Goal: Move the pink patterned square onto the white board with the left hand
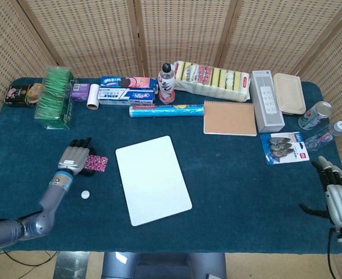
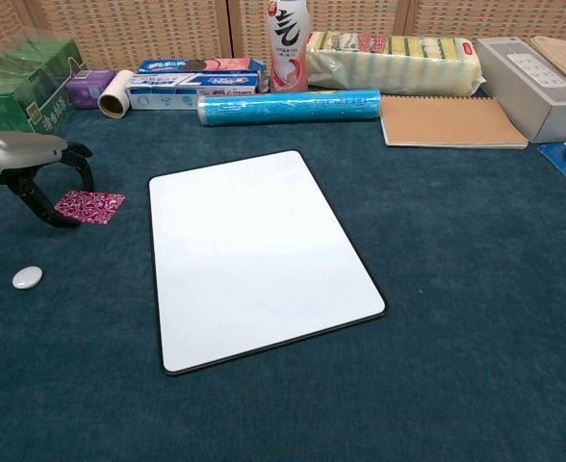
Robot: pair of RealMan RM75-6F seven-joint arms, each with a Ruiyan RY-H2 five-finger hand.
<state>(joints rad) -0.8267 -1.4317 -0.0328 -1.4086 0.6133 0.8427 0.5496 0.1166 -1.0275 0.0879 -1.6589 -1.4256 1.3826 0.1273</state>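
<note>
Lying flat, pink patterned square [image 2: 90,206], corner toward white board [image 2: 254,252]

The patterned square [image 2: 90,206] lies left of the board [image 2: 254,252] (apart), seemingly under the left hand [image 2: 35,171]

Bare cloth lies between the pink patterned square [image 2: 90,206] and white board [image 2: 254,255]; a white pebble [image 2: 27,277] sits nearer.

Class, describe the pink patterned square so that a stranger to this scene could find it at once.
Start at the white board in the middle of the dark teal table. Look just off its upper left corner, where the left robot hand hovers: the pink patterned square lies flat there. Unlike the plain white disc nearby, it is magenta with a swirling print.
</note>
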